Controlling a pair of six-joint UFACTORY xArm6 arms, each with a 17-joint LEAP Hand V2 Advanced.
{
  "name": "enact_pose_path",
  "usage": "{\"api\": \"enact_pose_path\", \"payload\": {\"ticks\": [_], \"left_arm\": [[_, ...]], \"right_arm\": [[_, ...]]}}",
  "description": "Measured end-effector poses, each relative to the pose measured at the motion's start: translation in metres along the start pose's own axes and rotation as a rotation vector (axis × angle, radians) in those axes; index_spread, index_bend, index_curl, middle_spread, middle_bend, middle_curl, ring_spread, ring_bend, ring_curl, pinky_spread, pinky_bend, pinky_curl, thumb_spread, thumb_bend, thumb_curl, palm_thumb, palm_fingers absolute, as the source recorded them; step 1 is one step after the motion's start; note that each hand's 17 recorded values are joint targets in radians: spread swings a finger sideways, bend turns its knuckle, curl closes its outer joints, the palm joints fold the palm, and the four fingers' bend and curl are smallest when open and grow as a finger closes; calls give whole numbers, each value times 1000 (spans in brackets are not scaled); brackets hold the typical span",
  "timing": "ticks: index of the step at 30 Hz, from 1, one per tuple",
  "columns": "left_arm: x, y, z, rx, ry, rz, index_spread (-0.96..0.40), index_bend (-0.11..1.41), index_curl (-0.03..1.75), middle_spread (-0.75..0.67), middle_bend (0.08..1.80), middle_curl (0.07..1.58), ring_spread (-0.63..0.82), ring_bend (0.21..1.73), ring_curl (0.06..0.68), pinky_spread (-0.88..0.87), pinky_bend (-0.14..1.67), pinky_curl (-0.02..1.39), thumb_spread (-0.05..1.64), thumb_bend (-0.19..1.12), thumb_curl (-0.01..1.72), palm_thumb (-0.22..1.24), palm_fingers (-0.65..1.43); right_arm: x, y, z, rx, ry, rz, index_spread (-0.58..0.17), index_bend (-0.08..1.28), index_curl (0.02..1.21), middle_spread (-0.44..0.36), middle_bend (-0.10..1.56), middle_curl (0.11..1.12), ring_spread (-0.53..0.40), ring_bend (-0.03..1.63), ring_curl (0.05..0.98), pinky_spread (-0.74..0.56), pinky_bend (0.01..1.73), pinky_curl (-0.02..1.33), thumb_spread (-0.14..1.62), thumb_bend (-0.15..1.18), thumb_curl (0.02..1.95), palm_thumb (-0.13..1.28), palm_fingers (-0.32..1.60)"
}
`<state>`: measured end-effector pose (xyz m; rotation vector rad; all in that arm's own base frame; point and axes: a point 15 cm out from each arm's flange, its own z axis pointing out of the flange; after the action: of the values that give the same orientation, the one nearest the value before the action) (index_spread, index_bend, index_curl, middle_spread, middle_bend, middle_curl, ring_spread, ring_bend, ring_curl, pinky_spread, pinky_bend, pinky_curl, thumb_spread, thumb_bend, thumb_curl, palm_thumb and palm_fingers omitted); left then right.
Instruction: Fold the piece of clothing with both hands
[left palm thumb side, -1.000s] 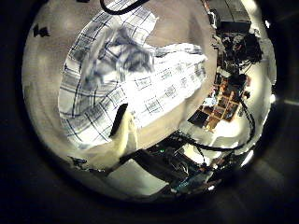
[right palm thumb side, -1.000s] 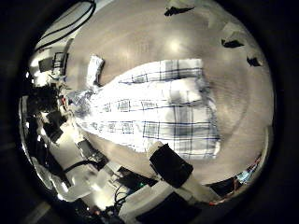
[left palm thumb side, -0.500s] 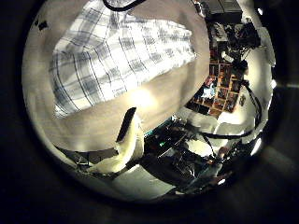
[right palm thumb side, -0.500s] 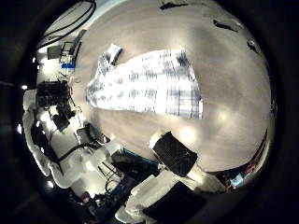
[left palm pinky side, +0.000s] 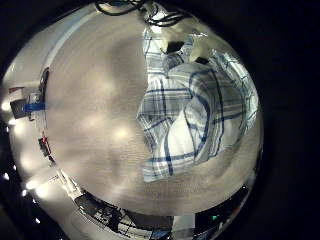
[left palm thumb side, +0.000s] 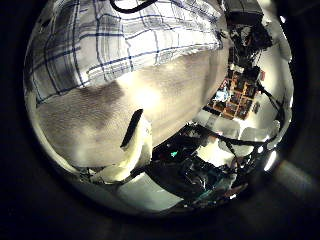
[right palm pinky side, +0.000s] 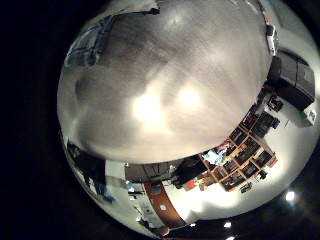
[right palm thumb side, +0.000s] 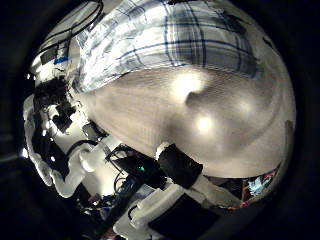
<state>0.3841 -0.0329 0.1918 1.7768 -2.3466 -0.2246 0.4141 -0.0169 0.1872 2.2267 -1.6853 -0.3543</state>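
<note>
A checked shirt lies on the wooden table, bunched and partly folded over itself, in the left little finger side palm view. The left thumb side palm view shows the shirt spread on the table, with my left hand's thumb straight over bare wood, away from the cloth. The right thumb side palm view shows the shirt and my right hand over bare table, touching no cloth. The right little finger side palm view shows mostly table and a strip of shirt.
Shelves with objects stand beyond the table, also in the right little finger side palm view. Robot gear sits by the table's edge. A small object lies at the table's far edge.
Both thumb side cameras have moved: the shirt has slid towards the edge of each picture and more bare table shows. The shirt now fills more of the right thumb side view.
</note>
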Motion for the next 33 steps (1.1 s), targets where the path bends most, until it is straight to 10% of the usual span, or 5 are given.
{"api": "enact_pose_path", "payload": {"ticks": [5, 14, 23, 33], "left_arm": [[-2, -1, 5, -11, -1, -3, 4, 182, 404, 206, 173, 313, 358, 680, 230, 396, 349, 413, 1216, -15, 293, 377, 73], [1, -5, -5, 6, -2, 7, 4, 188, 399, 194, 172, 301, 352, 667, 224, 390, 340, 392, 1228, -15, 289, 384, 96], [4, -1, -4, 0, 0, 14, 0, 189, 397, 183, 170, 293, 345, 662, 221, 389, 341, 380, 1227, -15, 290, 391, 112], [26, 14, 2, 13, 31, 40, -4, 189, 399, 176, 172, 287, 338, 657, 218, 388, 337, 369, 1234, -15, 288, 389, 122]], "right_arm": [[-10, -9, 18, -40, 2, -19, -389, 189, 373, -142, 340, 387, -90, 597, 275, 226, 534, 216, 1122, -12, 359, 537, 243], [2, -19, 18, -18, 52, -6, -458, 403, 514, -257, 687, 554, -261, 969, 415, -328, 928, 323, 1108, 3, 403, 733, 1367], [35, -6, 3, 21, 75, 68, -426, 868, 796, -237, 1087, 770, -240, 1266, 579, -269, 1280, 515, 1108, 94, 533, 1013, 1205], [82, 28, -41, 115, 126, 166, -361, 1021, 922, -209, 1212, 867, -221, 1380, 663, -208, 1372, 635, 1090, 57, 639, 1037, 1063]]}}
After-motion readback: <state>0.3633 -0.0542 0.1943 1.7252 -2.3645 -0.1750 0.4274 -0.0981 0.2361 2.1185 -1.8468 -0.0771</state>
